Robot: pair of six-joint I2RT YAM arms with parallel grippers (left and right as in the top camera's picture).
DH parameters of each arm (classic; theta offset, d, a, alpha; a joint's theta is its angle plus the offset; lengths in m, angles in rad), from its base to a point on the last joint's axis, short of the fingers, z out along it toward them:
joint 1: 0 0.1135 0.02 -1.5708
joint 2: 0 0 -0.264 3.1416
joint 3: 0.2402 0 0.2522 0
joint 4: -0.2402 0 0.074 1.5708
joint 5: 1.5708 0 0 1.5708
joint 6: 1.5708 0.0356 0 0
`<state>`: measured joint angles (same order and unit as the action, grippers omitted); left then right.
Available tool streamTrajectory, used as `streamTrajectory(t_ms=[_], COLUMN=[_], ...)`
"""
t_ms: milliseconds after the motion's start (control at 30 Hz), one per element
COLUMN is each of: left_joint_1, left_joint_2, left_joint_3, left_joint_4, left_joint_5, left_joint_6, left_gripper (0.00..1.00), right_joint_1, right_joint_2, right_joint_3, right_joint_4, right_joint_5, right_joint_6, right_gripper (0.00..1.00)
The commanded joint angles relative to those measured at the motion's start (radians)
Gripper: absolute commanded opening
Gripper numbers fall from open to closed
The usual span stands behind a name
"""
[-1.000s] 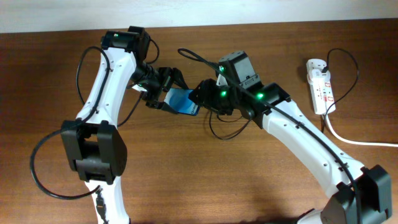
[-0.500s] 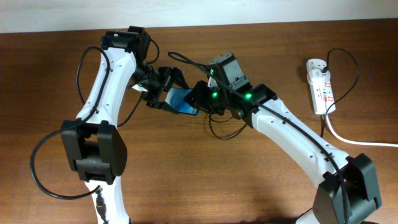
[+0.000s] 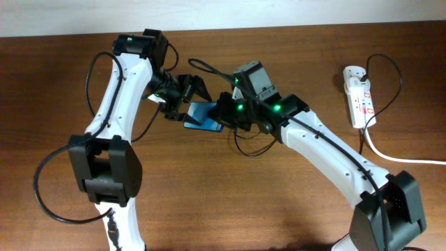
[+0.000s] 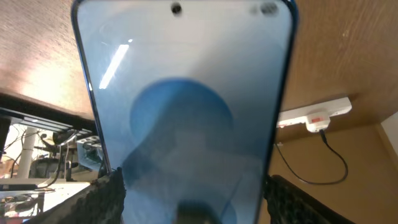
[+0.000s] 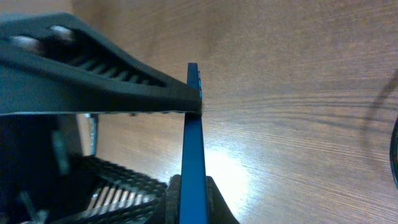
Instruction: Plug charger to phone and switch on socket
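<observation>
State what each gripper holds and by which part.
The left gripper holds the phone by its two long edges near one end. The right gripper grips the phone by its edge.

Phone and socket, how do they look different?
The phone has a bright blue screen in a dark frame. The socket is white with small red marks. The phone is gripped in the left gripper near the middle of the table. The socket lies flat and untouched at the table's right side. Both are flat, oblong things.
</observation>
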<state>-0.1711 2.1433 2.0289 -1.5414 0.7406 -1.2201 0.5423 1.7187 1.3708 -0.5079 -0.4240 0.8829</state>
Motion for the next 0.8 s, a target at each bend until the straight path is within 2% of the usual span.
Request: streamTrajectory(t_ms=[0, 100, 267, 333, 367, 400, 467, 533, 633, 767], left_joint_1=[0.003, 0.004, 0.004, 0.003, 0.003, 0.003, 0.004, 0.004, 0.004, 0.013], left_joint_2=[0.000, 0.000, 0.000, 0.000, 0.000, 0.000, 0.000, 0.000, 0.000, 0.000], left_joint_3=[0.021, 0.021, 0.021, 0.021, 0.021, 0.021, 0.021, 0.021, 0.021, 0.021], left_joint_4=[-0.001, -0.001, 0.000, 0.108, 0.144, 0.170, 0.253, 0.394, 0.574, 0.595], left_joint_5=[0.023, 0.023, 0.022, 0.024, 0.024, 0.024, 0.094, 0.275, 0.430, 0.430], left_joint_6=[0.001, 0.001, 0.017, 0.217, 0.293, 0.364, 0.512, 0.616, 0.604, 0.510], left_gripper=[0.25, 0.52, 0.68, 0.78, 0.91, 1.00, 0.99, 0.99, 0.99, 0.99], right_joint_1=[0.007, -0.002, -0.111, -0.193, -0.229, -0.272, -0.335, -0.366, -0.357, -0.343], right_joint_2=[0.005, 0.005, 0.004, -0.002, -0.008, -0.020, -0.045, -0.056, -0.056, -0.057], right_joint_3=[0.005, 0.005, 0.005, 0.005, 0.005, 0.005, 0.005, 0.005, 0.005, 0.005], right_joint_4=[0.012, 0.025, -0.064, -0.069, -0.068, -0.060, -0.014, 0.071, 0.325, 0.469], right_joint_5=[-0.025, -0.041, -0.047, -0.119, -0.150, -0.195, -0.287, -0.337, -0.319, -0.193], right_joint_6=[-0.010, -0.009, -0.022, -0.066, -0.067, -0.067, -0.055, 0.125, 0.467, 0.620], right_gripper=[0.04, 0.04, 0.04, 0.04, 0.04, 0.04, 0.04, 0.04, 0.04, 0.04])
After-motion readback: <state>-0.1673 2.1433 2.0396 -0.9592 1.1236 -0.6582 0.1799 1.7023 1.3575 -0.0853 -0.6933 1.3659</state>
